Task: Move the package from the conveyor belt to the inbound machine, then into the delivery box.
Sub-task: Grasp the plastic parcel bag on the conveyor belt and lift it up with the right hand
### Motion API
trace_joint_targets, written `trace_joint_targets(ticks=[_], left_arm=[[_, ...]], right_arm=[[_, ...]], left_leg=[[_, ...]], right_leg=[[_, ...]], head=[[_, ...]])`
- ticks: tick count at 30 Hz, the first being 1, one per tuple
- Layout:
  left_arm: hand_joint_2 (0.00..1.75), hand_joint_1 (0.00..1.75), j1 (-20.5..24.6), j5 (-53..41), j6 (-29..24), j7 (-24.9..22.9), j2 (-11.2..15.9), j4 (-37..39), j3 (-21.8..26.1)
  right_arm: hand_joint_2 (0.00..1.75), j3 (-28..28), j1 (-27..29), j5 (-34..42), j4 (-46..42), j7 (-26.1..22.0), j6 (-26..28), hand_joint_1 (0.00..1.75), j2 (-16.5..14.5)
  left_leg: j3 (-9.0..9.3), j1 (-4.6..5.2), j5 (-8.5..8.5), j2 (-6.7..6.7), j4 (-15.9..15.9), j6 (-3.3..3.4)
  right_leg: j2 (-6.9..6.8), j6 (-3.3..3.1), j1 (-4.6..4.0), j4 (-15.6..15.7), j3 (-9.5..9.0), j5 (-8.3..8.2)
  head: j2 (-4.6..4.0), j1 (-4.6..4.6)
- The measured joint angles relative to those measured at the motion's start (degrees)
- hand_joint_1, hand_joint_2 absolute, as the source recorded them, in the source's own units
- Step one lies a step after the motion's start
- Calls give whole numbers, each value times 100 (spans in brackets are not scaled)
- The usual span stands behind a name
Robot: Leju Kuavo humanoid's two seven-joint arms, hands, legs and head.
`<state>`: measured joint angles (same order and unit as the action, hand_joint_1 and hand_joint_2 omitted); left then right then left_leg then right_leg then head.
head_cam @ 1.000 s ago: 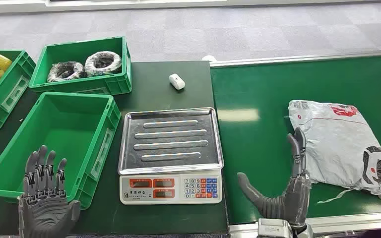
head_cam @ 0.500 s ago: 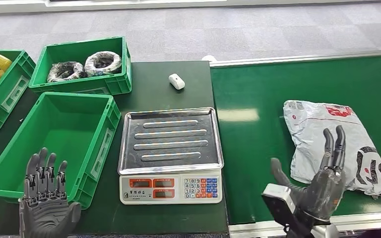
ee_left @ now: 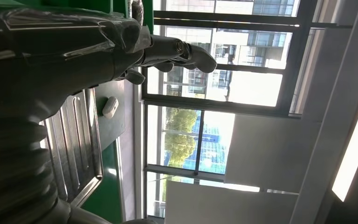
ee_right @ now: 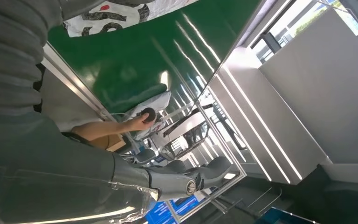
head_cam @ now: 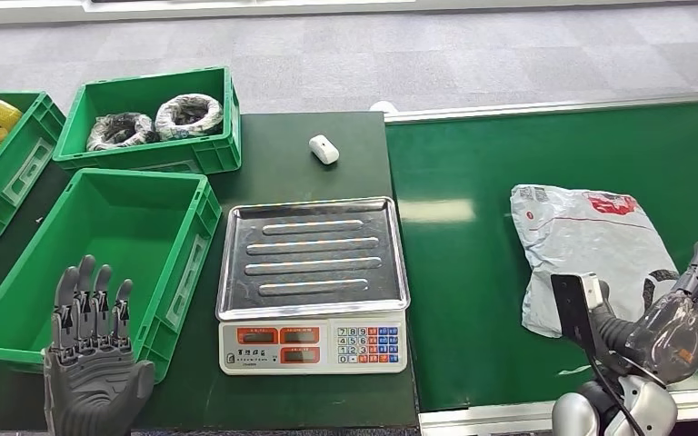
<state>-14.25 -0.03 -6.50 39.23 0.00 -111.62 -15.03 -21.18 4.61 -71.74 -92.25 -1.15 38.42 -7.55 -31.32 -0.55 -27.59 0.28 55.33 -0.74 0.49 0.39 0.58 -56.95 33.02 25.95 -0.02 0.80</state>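
Right now the package (head_cam: 591, 250), a crumpled grey-white mailer bag, lies flat on the green conveyor belt (head_cam: 473, 300), just ahead of the right hand (head_cam: 682, 322) and a little toward the scale from it. It carries a red logo near its far edge and bold black lettering at the corner closest to the hand, but the creases and the hand itself keep me from reading either. The right hand hovers at that near corner with its fingers spread and nothing in them; whether it touches the bag I cannot tell.

On the other side of the belt's edge sits the scale (head_cam: 314, 282) on the dark worktop (head_cam: 282, 154), a ribbed steel pan above a front panel with red display windows and a keypad of numbers; the small print there is too fine to read. Beyond the scale lies a small white object (head_cam: 324, 149).

The left hand (head_cam: 91, 359) is raised, fingers pointing up, holding nothing, right at the near corner of an empty green crate (head_cam: 18, 313). Farther beyond it another green crate (head_cam: 209, 118) holds bagged coils (head_cam: 154, 121).
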Motion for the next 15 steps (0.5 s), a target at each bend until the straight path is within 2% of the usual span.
trace_joint_targets(ticks=[3, 9, 15], left_arm=[[175, 0, 15, 0, 20, 16, -39, 29, 17], [175, 0, 95, 16, 151, 69, -118, 156, 80], [175, 0, 183, 46, 190, 73, -149, 257, 89]], right_arm=[[175, -80, -88, -201, 90, 180, 4, 0, 14], [175, -455, -397, -752, 502, 937, -154, 0, 182], [175, -883, -536, -718, 871, 1132, -203, 0, 302]], left_leg=[[-2, 0, 0, 1, 0, 0], [-1, 4, 0, -2, 2, 1], [-3, 4, -1, -2, 3, 2]], right_leg=[[0, 0, 0, 0, 1, 0], [-1, 0, 5, 1, 0, 0], [-3, 1, 5, 1, 0, 0]], head=[[1, 0], [0, 1], [-1, 0]])
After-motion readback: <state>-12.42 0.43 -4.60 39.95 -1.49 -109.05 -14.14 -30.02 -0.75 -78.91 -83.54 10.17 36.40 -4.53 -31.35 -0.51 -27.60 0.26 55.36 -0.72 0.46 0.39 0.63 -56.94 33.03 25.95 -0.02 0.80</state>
